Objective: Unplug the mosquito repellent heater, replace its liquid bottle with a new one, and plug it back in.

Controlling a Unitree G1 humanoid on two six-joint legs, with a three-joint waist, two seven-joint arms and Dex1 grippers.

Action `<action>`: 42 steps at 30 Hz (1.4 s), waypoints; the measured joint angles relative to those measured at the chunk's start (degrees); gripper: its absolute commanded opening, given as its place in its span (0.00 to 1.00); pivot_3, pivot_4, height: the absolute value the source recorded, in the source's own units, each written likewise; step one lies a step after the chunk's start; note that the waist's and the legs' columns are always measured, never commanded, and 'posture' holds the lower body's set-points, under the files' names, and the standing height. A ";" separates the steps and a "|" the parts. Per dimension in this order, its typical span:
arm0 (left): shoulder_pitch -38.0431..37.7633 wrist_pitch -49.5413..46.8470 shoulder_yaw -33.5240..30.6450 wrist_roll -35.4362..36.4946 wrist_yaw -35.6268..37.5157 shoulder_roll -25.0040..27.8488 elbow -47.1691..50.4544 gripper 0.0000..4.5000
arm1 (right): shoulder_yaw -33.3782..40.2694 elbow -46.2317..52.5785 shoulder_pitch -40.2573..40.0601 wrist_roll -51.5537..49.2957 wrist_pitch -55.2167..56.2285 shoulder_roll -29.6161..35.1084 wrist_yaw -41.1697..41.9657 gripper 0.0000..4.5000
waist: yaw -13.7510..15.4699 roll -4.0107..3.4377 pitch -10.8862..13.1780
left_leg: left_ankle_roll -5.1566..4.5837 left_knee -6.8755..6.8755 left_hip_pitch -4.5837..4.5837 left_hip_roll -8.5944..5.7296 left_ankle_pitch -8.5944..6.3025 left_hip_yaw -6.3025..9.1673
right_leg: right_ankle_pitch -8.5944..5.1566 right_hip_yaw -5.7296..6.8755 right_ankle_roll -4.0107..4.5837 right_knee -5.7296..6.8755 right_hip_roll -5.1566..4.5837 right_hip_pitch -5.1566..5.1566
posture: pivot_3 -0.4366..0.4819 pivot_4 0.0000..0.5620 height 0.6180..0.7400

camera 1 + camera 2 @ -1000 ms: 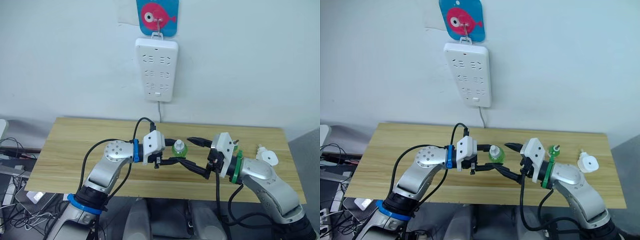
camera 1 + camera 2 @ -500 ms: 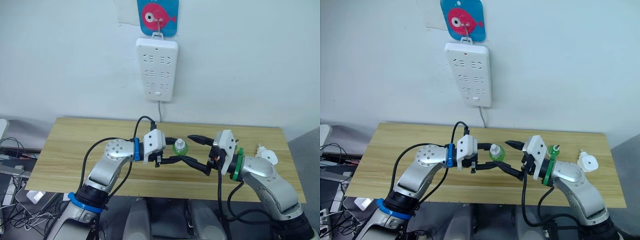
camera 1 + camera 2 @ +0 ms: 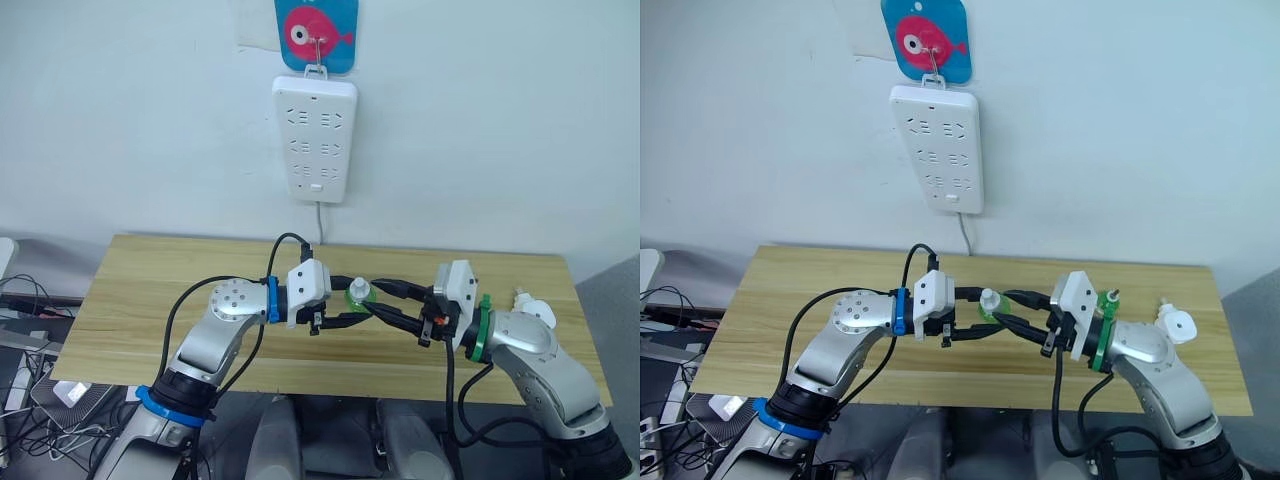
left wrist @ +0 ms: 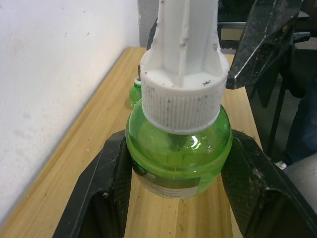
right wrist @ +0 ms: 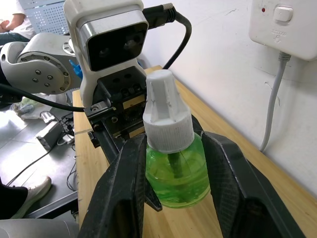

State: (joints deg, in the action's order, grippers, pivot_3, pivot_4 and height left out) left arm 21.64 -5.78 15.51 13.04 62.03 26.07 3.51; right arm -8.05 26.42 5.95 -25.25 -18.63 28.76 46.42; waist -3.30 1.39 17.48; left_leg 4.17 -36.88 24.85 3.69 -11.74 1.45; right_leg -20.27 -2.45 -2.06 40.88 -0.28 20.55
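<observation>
Left gripper (image 3: pixel 352 310) pinches glossy green capped bottle (image 3: pixel 357 294), ribbed white cap; right gripper (image 3: pixel 385 304) fingers closed, flanking it.

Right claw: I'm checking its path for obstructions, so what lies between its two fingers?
The new capped green bottle stands between the right claw fingers, held by the left claw.

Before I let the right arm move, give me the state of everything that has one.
new bottle: upright, white cap on, gripped
left gripper: shut on the new bottle's body
right gripper: shut, a finger on each side of the new bottle
old bottle: capless, wick bare, standing on the table
mosquito repellent heater: unplugged, on the table
power strip: hanging on the wall, sockets empty
</observation>
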 measured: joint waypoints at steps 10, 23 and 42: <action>0.14 0.01 0.03 0.00 0.11 -0.16 -0.80 0.49 | -2.87 0.62 1.87 1.66 -1.46 -2.33 -3.03 0.40 | -0.06 0.00 0.00 | 0.00 0.00 0.00 0.00 0.00 0.00 | 0.00 -0.01 0.00 0.01 0.01 0.01 | 0.35 0.47 1.00; 0.17 0.02 0.04 -0.03 0.07 -0.47 -0.80 0.49 | -3.40 7.11 4.38 0.58 -8.19 -2.49 -6.36 0.40 | -0.02 0.00 0.00 | 0.00 0.02 0.01 0.00 0.00 0.01 | 0.00 0.00 0.00 -0.02 0.01 0.01 | 0.35 0.48 1.00; 0.00 -0.04 0.13 0.01 -0.02 -0.62 -0.66 0.49 | -7.85 4.35 11.69 3.74 -13.10 -5.88 -10.48 0.40 | -0.47 0.00 0.00 | 0.00 0.03 -0.01 0.02 0.00 0.03 | 0.00 -0.03 0.00 0.02 0.04 0.05 | 0.35 0.47 1.00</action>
State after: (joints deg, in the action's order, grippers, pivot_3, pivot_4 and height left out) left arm 21.64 -5.82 15.64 13.05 62.01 25.45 2.85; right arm -15.90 30.77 17.65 -21.51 -31.73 22.88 35.94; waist -3.77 1.40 17.49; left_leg 4.17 -36.85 24.84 3.71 -11.74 1.48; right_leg -20.27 -2.48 -2.07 40.90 -0.24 20.60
